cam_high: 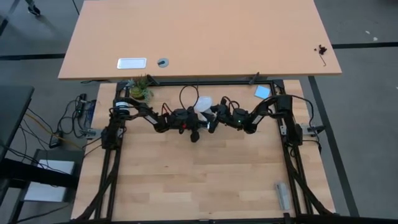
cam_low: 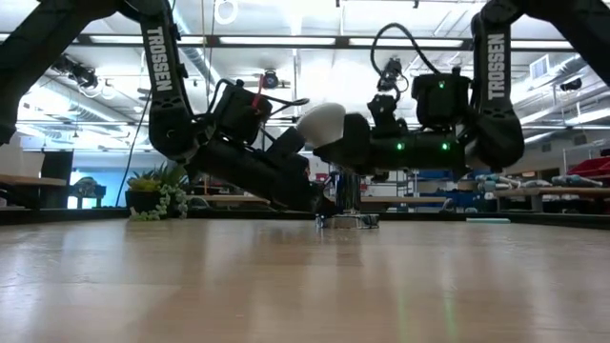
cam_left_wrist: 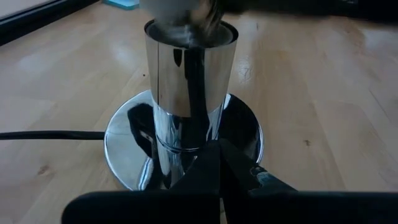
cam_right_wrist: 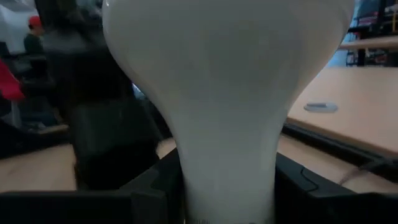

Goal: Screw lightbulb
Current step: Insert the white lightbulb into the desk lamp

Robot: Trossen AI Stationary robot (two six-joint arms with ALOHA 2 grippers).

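Fingers [cam_right_wrist: 163,180] of the right gripper [cam_high: 211,114] pinched the narrow neck of the lightbulb [cam_right_wrist: 227,93], which sat with its base in the top of the shiny socket tube [cam_left_wrist: 186,93] near the middle of the table's [cam_high: 205,180] far edge. Left gripper [cam_high: 194,129] fingers were pressed together, resting low against the socket's round chrome base [cam_left_wrist: 245,134], beside its black cord [cam_left_wrist: 50,134].

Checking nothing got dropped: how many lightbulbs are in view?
1. The lightbulb is held in the right gripper above the chrome socket at mid-table. No other shows; the arms could hide one.
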